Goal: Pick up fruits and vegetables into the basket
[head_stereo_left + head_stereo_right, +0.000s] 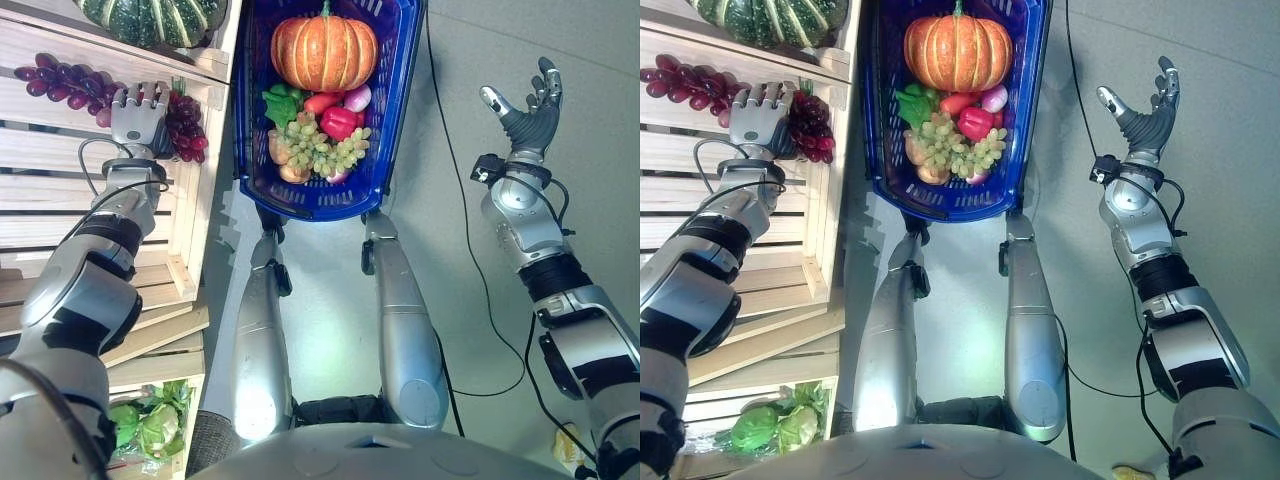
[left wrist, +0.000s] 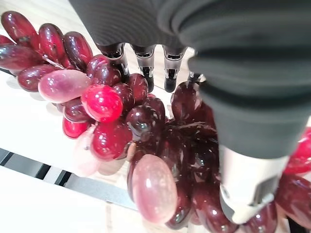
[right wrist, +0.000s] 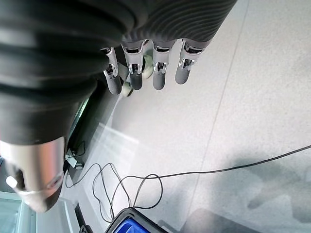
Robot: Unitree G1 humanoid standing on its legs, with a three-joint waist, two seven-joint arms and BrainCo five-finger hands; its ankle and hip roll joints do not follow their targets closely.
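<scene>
A long bunch of red grapes (image 1: 60,78) lies on the top board of a wooden crate shelf (image 1: 60,200) at the left. My left hand (image 1: 135,118) is on the middle of the bunch, open. In the left wrist view its fingertips (image 2: 146,73) touch the red grapes (image 2: 146,126) on one side and the thumb (image 2: 248,189) stands on the other. The blue basket (image 1: 310,205) sits ahead in the centre with a pumpkin (image 1: 323,52), green grapes (image 1: 320,148), a red pepper (image 1: 340,121) and other produce in it. My right hand (image 1: 530,115) is raised over the floor at the right, open and empty.
A striped green squash (image 1: 150,18) rests on the shelf behind the grapes. Leafy greens (image 1: 150,425) lie in a lower crate near my left side. Grey floor (image 1: 450,60) stretches to the right of the basket.
</scene>
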